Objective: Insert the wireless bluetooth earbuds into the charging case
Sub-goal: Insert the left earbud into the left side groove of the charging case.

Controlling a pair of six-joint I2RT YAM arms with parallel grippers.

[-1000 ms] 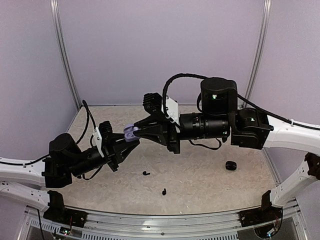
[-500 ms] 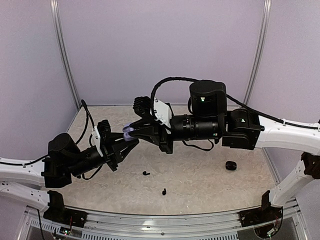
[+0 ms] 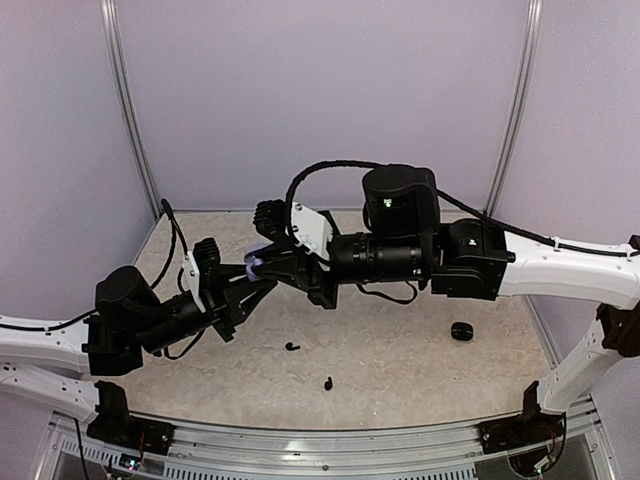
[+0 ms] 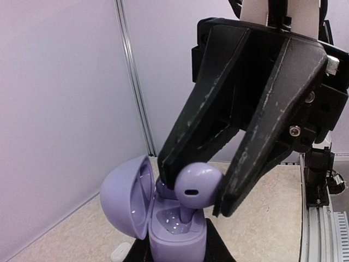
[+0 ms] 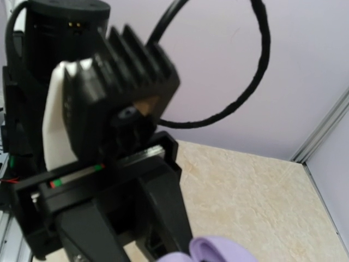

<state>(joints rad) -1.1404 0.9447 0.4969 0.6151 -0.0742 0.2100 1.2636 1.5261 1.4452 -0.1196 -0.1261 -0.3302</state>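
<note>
Beige table (image 3: 420,370), right tool (image 4: 196,192) pinching lavender earbud (image 4: 197,183) at open case (image 4: 166,232)

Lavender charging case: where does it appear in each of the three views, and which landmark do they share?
Top external: lavender charging case, left of centre.
Left wrist: lavender charging case, lower left, lid open.
Right wrist: lavender charging case, probably; only a sliver at the bottom edge.
Shared landmark: the beige table.
</note>
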